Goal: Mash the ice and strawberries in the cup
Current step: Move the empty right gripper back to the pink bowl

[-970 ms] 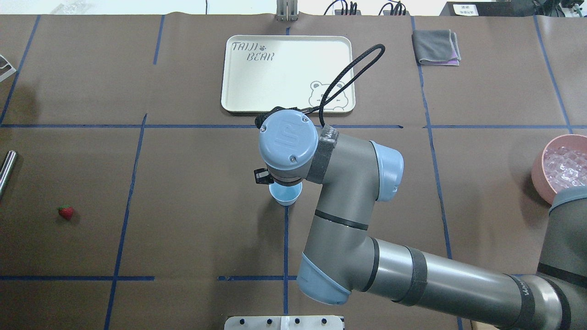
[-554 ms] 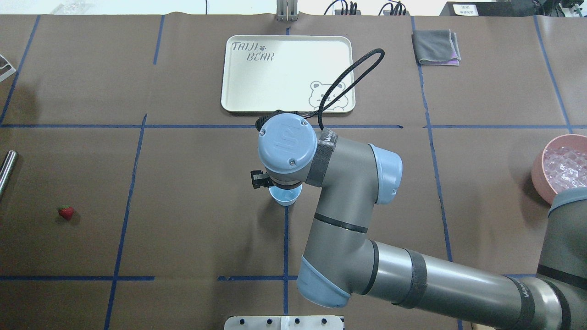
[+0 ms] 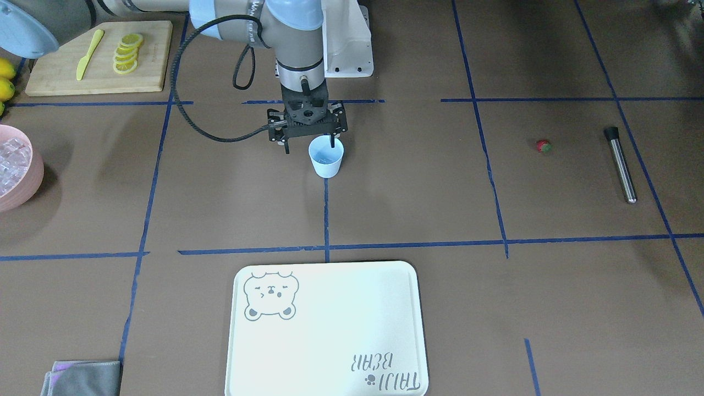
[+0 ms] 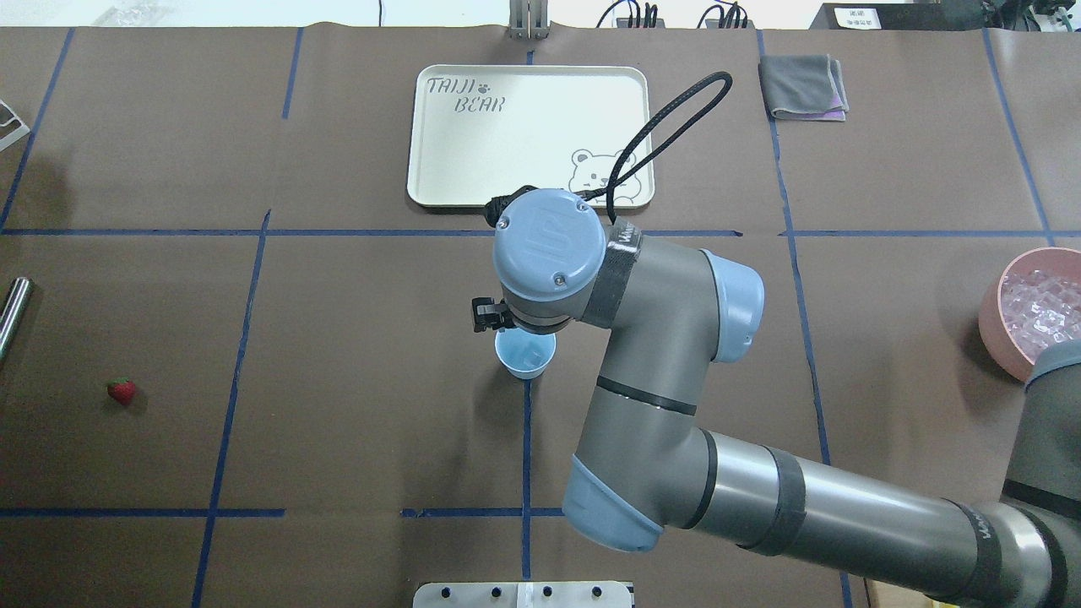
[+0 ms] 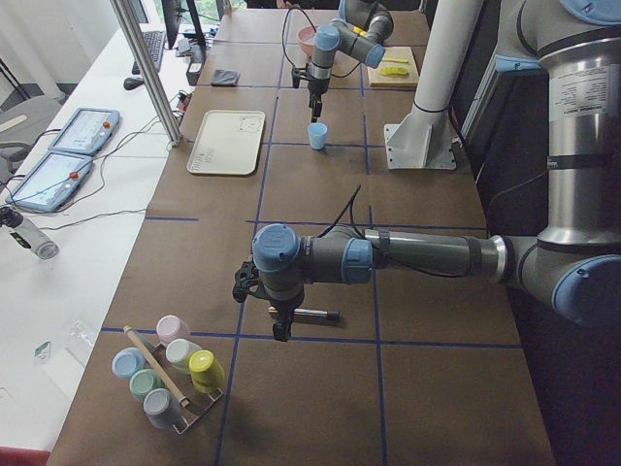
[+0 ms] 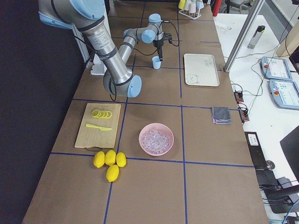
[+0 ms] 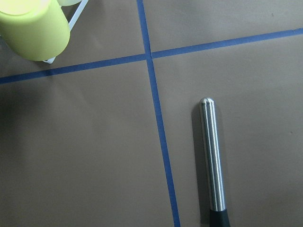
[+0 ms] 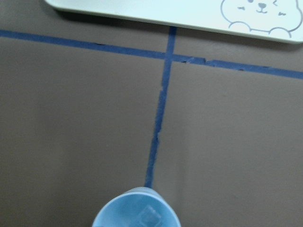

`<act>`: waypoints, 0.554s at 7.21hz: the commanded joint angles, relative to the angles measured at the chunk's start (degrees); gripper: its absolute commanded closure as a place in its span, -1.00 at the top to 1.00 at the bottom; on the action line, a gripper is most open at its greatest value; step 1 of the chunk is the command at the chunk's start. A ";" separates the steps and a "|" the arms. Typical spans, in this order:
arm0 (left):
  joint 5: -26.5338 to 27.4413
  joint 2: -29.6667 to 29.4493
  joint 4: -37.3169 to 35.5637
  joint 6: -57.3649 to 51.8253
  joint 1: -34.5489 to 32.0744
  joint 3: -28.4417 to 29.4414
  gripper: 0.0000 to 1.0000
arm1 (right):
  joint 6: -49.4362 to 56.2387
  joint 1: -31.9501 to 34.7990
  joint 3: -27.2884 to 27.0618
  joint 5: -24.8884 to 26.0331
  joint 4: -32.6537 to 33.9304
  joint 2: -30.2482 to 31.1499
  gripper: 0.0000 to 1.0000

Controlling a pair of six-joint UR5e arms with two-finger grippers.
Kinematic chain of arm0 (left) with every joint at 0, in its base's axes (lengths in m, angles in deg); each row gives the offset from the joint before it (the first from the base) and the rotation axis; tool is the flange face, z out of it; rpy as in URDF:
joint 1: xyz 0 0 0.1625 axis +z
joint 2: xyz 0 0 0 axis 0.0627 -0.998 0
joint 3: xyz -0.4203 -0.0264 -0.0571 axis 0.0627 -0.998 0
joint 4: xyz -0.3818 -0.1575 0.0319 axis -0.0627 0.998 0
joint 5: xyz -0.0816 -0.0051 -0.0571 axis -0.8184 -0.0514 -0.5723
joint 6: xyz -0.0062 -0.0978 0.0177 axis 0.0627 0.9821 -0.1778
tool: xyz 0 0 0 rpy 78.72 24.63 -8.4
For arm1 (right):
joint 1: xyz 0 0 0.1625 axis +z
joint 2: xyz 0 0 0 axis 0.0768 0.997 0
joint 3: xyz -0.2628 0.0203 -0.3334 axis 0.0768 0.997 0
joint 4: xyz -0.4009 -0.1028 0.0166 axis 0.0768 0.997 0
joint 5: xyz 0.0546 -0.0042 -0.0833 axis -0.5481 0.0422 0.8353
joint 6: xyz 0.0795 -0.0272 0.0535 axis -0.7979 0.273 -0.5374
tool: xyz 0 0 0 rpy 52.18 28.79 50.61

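Left end effector [image 5: 277,328] hangs high above the steel muddler [image 7: 211,156], which lies near the bench's left edge. Its fingers show in no close view, so I cannot tell whether it is released or clenched. Its place there reads as readiness: the muddler is the mashing tool, and it is not yet picked up. Just inward from it, the strawberry [image 4: 122,391] lies alone on the bare bench, well apart from the cup, so the fruit is not yet in.

At the bench's middle the cup [image 4: 525,356] stands upright on a blue tape line [image 8: 158,127], probably kept central so that either arm can reach it. The right end effector [image 3: 309,143] points straight down above it, released and holding nothing. One fingertip [image 3: 332,144] hangs over the cup's mouth and the other is outside the rim. One ice cube [image 8: 150,218] lies at the cup's bottom, so I judge this arm to be on the ice-loading step.

At the bench's right edge the pink bowl [image 4: 992,325] holds the remaining ice [image 4: 1043,308], a supply on the right arm's own side.
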 commanded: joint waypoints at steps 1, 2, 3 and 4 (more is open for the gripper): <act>0.00 0.22 0.00 0.02 0.00 0.06 1.00 | 8.40 7.30 -9.06 -6.19 -0.10 9.78 0.97; 0.00 0.22 0.00 0.02 0.00 -0.03 1.00 | 16.81 10.39 -12.24 -7.71 -0.97 16.35 0.97; 0.00 0.22 0.00 0.02 0.00 -0.03 1.00 | 23.34 14.68 -14.01 -11.55 -1.16 20.34 0.97; 0.00 0.22 0.00 0.02 0.00 -0.03 1.00 | 30.62 18.73 -15.68 -14.98 -1.25 24.99 0.95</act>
